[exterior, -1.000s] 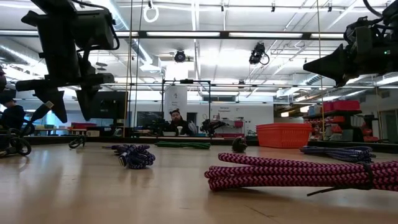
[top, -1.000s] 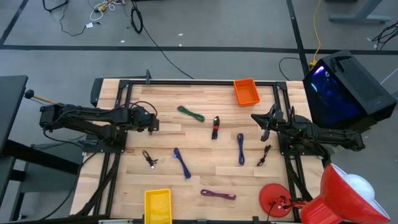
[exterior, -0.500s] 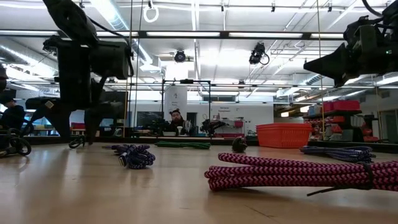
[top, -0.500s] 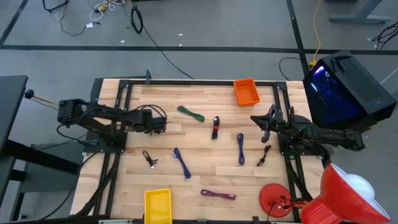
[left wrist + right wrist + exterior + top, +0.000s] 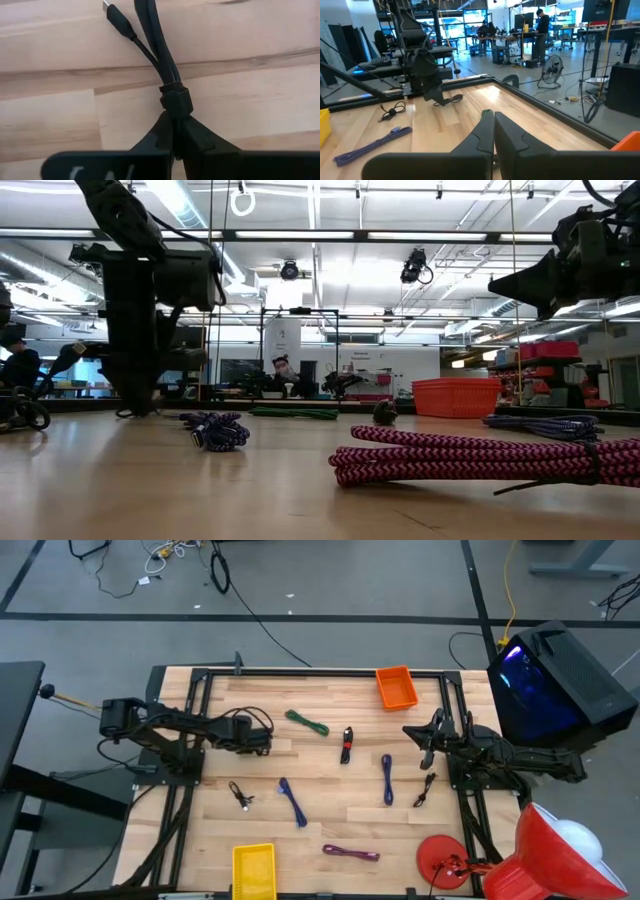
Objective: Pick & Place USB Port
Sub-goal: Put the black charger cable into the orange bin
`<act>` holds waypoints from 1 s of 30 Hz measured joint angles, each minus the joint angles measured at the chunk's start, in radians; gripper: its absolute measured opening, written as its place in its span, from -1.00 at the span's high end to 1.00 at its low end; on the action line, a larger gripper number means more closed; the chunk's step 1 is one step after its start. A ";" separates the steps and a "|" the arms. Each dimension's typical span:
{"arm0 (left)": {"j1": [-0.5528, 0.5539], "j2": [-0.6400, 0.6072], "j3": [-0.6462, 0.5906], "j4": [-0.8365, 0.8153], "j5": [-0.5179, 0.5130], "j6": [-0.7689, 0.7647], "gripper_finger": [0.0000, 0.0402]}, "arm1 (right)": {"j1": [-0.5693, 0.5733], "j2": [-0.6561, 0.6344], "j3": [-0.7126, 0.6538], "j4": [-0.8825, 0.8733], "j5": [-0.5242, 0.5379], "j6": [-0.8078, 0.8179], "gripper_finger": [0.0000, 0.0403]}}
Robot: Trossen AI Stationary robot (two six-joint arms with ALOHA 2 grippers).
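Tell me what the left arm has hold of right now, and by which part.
The left gripper has its fingers shut on a black cable, pinching it at the strap that binds the bundle; the USB plug lies beyond on the table. The right gripper holds nothing.

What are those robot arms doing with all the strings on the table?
Those are USB cables. The left gripper is down at the table, its fingers pinched on a black cable that lies on the wood. The right gripper waits above the table's right side, fingers together, holding nothing. Other cables lie scattered about. The orange bin and yellow bin look empty.
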 joint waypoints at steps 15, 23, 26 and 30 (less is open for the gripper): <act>0.006 0.002 0.348 -0.016 -0.232 0.481 0.95 | 0.000 0.000 0.000 0.011 0.096 0.004 0.92; 0.097 0.003 0.478 0.461 0.024 0.983 0.95 | 0.000 0.000 0.000 0.081 0.105 0.074 0.92; 0.117 0.006 0.483 0.646 0.177 1.068 0.95 | 0.000 0.000 0.000 0.138 0.028 0.088 0.92; 0.110 0.037 0.482 0.743 0.273 1.104 0.95 | 0.000 0.014 0.000 0.259 -0.032 0.095 0.92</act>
